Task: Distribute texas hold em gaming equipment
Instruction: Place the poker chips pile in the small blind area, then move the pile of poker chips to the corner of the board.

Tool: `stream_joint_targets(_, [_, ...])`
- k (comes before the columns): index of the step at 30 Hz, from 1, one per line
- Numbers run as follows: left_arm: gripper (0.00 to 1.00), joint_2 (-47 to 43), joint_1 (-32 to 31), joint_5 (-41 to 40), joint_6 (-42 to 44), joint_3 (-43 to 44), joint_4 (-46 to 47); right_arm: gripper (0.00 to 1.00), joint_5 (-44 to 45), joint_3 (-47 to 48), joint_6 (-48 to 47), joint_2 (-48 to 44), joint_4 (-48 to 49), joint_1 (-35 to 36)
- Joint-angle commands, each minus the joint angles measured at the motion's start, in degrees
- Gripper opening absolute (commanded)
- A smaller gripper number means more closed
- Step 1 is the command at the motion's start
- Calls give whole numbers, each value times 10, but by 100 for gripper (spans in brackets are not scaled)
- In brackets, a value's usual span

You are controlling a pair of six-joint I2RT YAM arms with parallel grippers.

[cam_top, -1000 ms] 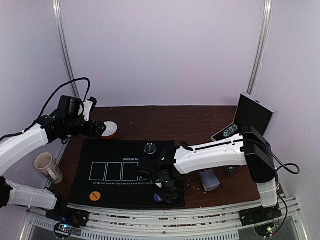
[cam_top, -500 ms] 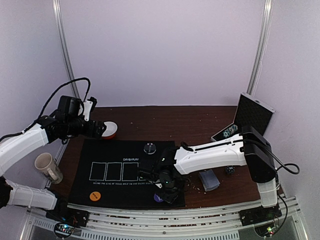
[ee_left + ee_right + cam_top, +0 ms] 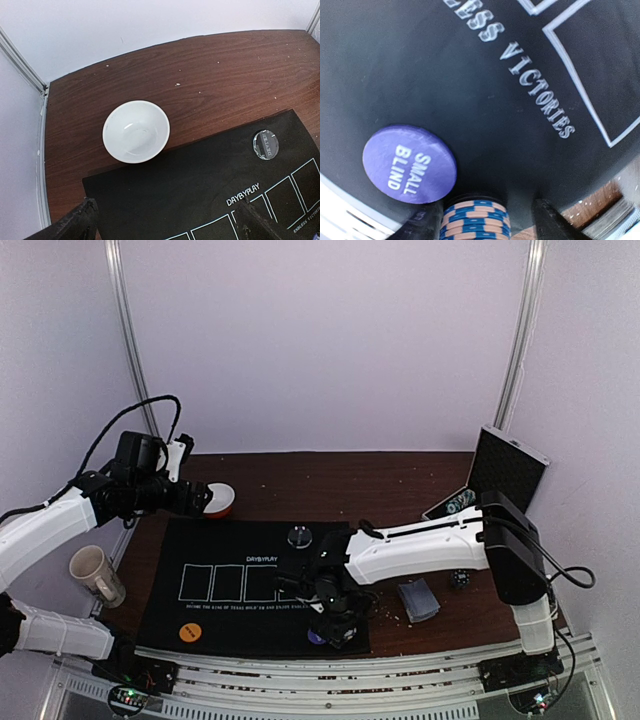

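Right gripper (image 3: 481, 225) low in frame, jaws parted wider than the chip stack (image 3: 476, 219) between them, gripping nothing. It is likely parking stakes beside the small-blind button (image 3: 409, 164).

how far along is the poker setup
Done: the dealer disc, orange chip and purple small blind button lie on the mat. In hand: the right gripper stands open around a chip stack beside that button. Left: the card deck sits off the mat, the visible card boxes empty; the left gripper hovers open.
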Motion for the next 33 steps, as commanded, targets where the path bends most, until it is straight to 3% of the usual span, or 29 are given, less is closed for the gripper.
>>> stream_joint_targets(1, [98,0,-2,-3,3,10,22,83,2,26,-10,15,-13,-3])
stream_joint_targets(3, [98,-1,-1,-2,4,10,22,98,2,40,-11,5,-20,-3])
stream_joint_targets(4, [98,-1,-2,-2,4,10,22,100,3,48,-11,0,-25,-3])
stream_joint_targets(10, [98,-1,-2,1,4,10,22,100,24,98,-3,-49,-67,-17])
stream_joint_targets(14, [98,-3,-2,2,4,9,22,100,57,94,41,-114,-81,-64])
stream_joint_targets(19, [98,-6,-2,3,5,6,22,100,76,-62,129,-236,-75,-195])
stream_joint_targets(24, [98,-8,-2,2,6,4,23,100,76,-244,142,-332,-29,-336])
stream_joint_targets(30, [98,-9,-2,3,8,3,22,98,11,-351,113,-357,56,-430])
stream_joint_targets(33, [98,-9,-1,3,7,3,22,99,29,-369,107,-346,71,-452])
